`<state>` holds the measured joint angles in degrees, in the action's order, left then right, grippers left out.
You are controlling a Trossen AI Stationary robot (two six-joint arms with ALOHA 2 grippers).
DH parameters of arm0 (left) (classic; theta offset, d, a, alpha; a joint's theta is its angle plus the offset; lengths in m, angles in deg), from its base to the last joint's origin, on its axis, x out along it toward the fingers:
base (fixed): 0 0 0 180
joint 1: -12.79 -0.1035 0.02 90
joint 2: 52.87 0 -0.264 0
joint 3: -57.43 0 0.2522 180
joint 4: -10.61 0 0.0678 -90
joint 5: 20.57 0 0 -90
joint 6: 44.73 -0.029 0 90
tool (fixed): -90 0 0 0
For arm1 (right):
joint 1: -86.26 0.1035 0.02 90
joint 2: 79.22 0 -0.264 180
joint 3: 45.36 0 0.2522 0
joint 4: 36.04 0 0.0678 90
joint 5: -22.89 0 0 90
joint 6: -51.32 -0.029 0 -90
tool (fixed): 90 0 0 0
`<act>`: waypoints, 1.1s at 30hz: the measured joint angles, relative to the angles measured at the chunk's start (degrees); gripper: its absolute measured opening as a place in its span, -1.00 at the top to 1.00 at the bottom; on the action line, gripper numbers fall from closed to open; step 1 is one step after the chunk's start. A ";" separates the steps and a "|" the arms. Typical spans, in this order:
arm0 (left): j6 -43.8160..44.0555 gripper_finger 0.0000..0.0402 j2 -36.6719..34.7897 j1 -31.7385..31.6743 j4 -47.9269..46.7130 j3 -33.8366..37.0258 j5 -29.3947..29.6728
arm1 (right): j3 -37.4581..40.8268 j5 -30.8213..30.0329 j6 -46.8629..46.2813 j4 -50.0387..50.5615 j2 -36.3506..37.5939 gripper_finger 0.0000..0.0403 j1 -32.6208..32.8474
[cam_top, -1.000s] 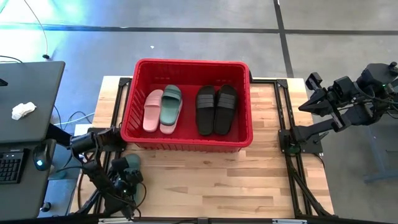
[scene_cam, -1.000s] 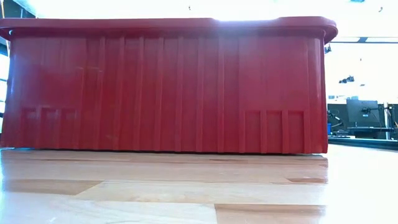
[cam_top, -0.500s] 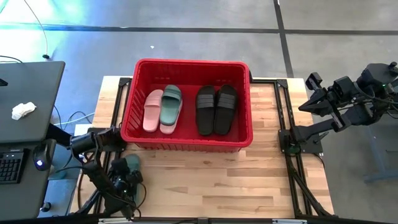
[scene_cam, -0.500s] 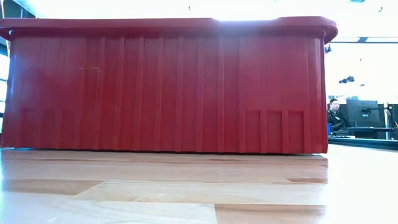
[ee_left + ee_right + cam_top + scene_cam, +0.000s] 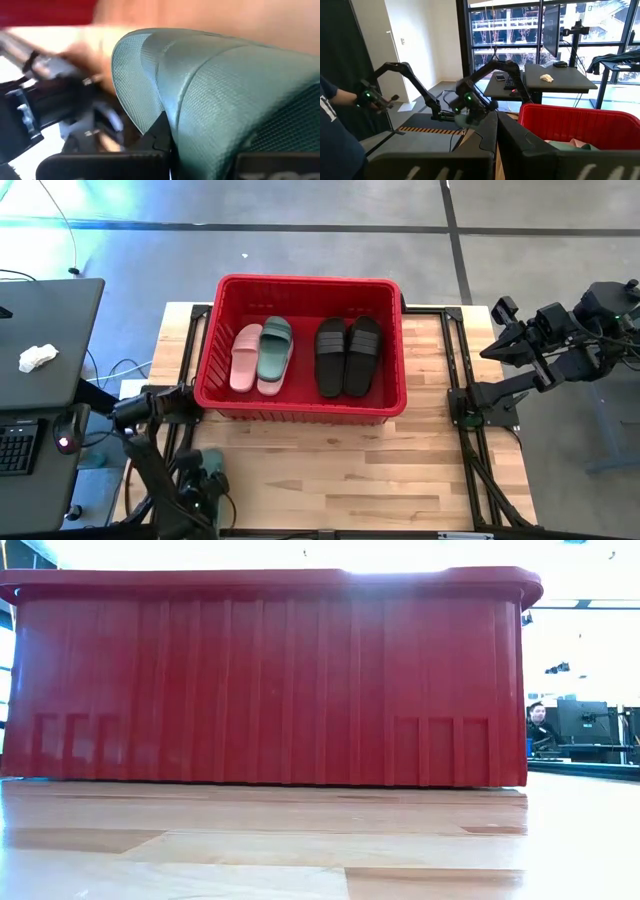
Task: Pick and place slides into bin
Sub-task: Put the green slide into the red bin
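Sage green slide (image 5: 215, 100) is clamped by left gripper (image 5: 207, 480) at the table's (image 5: 330, 470) near-left corner. Right gripper (image 5: 497, 330) is parked shut, off right of the bin (image 5: 300, 288)

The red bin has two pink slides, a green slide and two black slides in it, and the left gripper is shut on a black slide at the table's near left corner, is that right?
Not quite. The slide in the left gripper is a sage green slide, not black; the left wrist view shows it. The rest holds: the red bin contains two pink slides, a green slide and two black slides.

The left gripper (image 5: 208, 480) is now clamped on a sage green slide (image 5: 225, 95) and is drawn back toward the table's near left corner.
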<state>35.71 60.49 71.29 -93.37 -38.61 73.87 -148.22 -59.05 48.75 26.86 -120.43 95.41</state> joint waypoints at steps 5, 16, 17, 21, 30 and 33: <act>-4.46 0.97 -0.45 0.00 0.19 -11.53 2.77 | 0.00 0.00 0.00 0.00 0.00 1.00 0.00; -11.39 0.98 -0.52 0.00 0.42 -37.60 15.38 | 0.00 0.00 0.00 0.00 0.00 1.00 0.01; -11.85 0.98 -0.52 0.00 0.44 -39.75 17.91 | 0.00 0.00 0.00 0.00 0.00 1.00 0.00; -16.38 0.99 -0.52 -0.11 0.97 -47.92 31.04 | 0.00 0.00 0.00 0.00 -0.02 1.00 0.01; -42.48 0.99 -3.44 -7.20 7.19 -52.60 52.17 | 0.00 -0.01 0.00 0.00 0.00 1.00 0.02; -51.08 0.99 -4.56 -12.51 7.07 -52.67 55.21 | 0.00 -0.02 0.00 0.00 -0.02 1.00 0.00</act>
<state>-15.37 55.93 58.78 -86.30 -91.29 129.09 -148.22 -59.07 48.75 26.86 -120.45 95.41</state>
